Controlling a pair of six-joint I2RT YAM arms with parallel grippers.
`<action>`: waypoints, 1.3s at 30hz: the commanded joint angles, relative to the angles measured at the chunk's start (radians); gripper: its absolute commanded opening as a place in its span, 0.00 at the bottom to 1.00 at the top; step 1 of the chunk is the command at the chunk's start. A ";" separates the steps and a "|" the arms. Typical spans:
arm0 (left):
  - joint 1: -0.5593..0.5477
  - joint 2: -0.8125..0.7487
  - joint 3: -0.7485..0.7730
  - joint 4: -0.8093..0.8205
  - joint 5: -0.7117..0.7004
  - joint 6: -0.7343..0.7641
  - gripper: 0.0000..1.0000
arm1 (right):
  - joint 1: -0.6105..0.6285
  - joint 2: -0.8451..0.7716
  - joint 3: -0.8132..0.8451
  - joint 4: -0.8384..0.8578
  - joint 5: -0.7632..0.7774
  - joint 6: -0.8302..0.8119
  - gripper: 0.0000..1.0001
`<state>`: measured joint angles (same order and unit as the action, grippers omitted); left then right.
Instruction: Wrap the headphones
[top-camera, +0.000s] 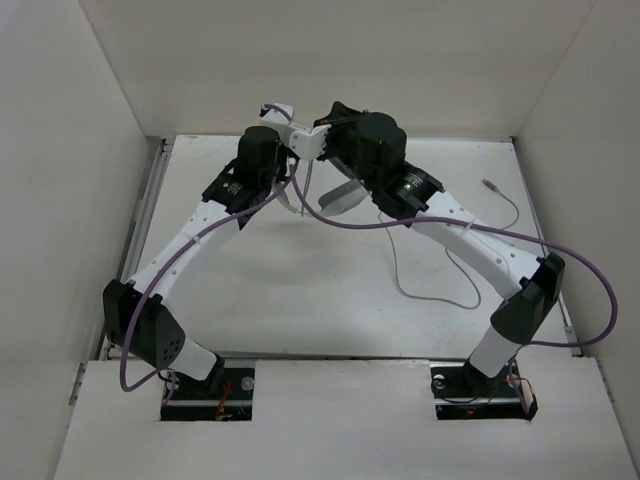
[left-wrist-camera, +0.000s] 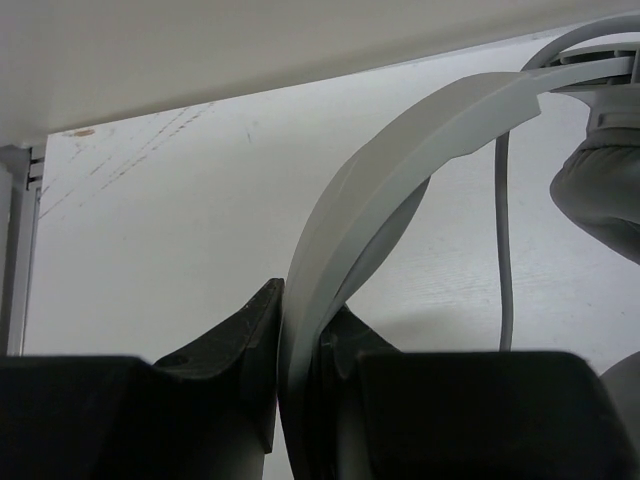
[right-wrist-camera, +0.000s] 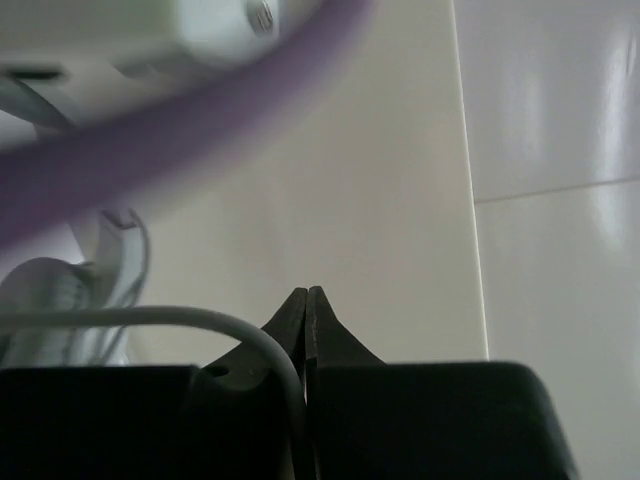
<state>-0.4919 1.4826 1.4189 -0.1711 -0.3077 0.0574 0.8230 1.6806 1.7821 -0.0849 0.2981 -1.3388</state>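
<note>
While the headphones (top-camera: 338, 196) hang at 12 o'clock over the counter (top-camera: 300, 310), the left tool (left-wrist-camera: 302, 325) pinches their headband (left-wrist-camera: 400, 150); an earcup (left-wrist-camera: 600, 190) shows at its 3 o'clock | right tool (right-wrist-camera: 307, 300) pressed together, empty, beside the thin cable (right-wrist-camera: 200, 318) | slack cable loops across the counter toward 4 o'clock; plug (top-camera: 489, 185) lies at 2 o'clock

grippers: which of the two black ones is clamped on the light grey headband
The left gripper: it clamps the light grey curved headband of the over-ear headphones. The right gripper holds nothing.
</note>
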 joint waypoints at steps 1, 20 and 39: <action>-0.012 -0.099 -0.012 0.039 0.065 -0.047 0.00 | -0.058 -0.015 -0.010 0.166 0.030 -0.036 0.07; -0.052 -0.169 -0.054 -0.014 0.160 -0.028 0.00 | -0.186 0.005 0.069 0.062 -0.086 0.156 0.22; -0.159 -0.225 0.190 -0.128 0.367 0.016 0.00 | -0.388 0.125 0.131 -0.202 -0.465 0.780 0.16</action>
<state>-0.6567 1.3125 1.4906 -0.3504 -0.0109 0.0986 0.4538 1.8210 1.8965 -0.2771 -0.0551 -0.7277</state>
